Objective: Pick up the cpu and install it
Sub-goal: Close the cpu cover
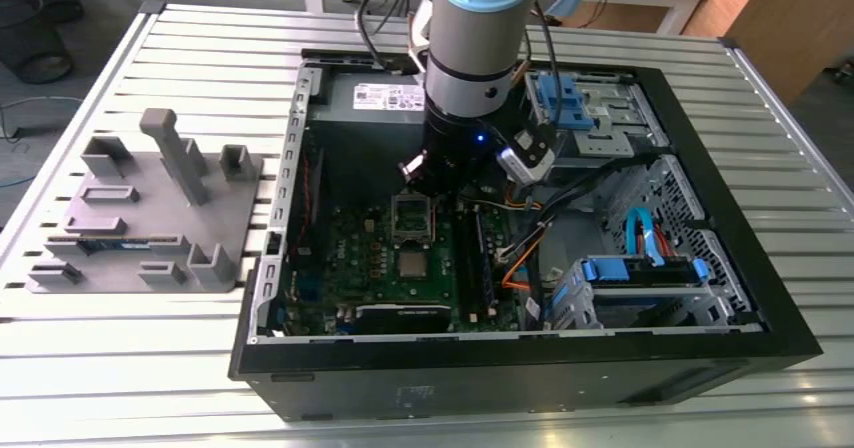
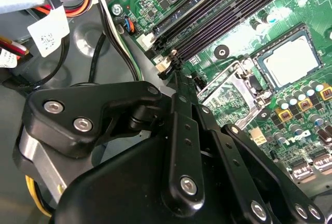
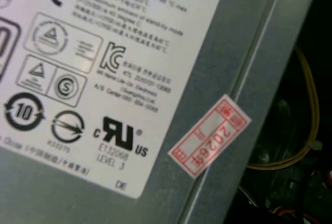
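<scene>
The cpu (image 1: 414,263) (image 2: 290,60) is a small silvery square lying flat in a dark frame on the green motherboard (image 1: 360,268) inside the open computer case. Just beyond it, the metal socket cover (image 1: 414,213) (image 2: 228,92) stands flipped open. My gripper (image 1: 434,176) (image 2: 174,66) hangs low over the board beside that cover, a short way from the cpu. Its black links fold together to one narrow tip, shut, with nothing seen between the fingers.
Black memory slots (image 2: 218,16) run beside the socket. Orange and yellow cables (image 1: 521,268) and blue drive bays (image 1: 641,268) crowd the exterior view's right. The labelled power supply (image 1: 387,96) (image 3: 104,68) sits behind the arm. A grey fixture tray (image 1: 147,218) lies left of the case.
</scene>
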Action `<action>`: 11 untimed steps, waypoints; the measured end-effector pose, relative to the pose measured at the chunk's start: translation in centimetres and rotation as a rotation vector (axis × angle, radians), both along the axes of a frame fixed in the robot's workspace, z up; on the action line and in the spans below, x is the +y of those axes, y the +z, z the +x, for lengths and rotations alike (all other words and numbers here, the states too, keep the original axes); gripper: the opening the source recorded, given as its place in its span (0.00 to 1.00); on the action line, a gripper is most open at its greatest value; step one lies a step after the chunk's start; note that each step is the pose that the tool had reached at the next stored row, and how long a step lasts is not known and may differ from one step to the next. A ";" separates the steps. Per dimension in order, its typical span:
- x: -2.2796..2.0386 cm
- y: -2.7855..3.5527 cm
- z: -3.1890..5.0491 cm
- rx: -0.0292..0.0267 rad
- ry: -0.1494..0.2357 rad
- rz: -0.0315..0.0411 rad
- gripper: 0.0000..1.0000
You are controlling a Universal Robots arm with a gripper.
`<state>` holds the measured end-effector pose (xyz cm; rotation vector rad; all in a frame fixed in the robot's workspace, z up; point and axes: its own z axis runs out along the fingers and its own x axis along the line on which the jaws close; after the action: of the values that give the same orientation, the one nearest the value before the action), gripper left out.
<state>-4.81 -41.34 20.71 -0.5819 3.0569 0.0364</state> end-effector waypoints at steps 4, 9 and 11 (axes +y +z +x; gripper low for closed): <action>-0.01 0.00 0.00 0.0001 0.014 -0.0001 0.11; -0.02 0.00 0.00 -0.0001 0.072 -0.0001 0.11; -0.02 0.00 0.00 -0.0001 0.078 -0.0001 0.11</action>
<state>-4.81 -41.36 20.71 -0.7013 3.0326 0.0380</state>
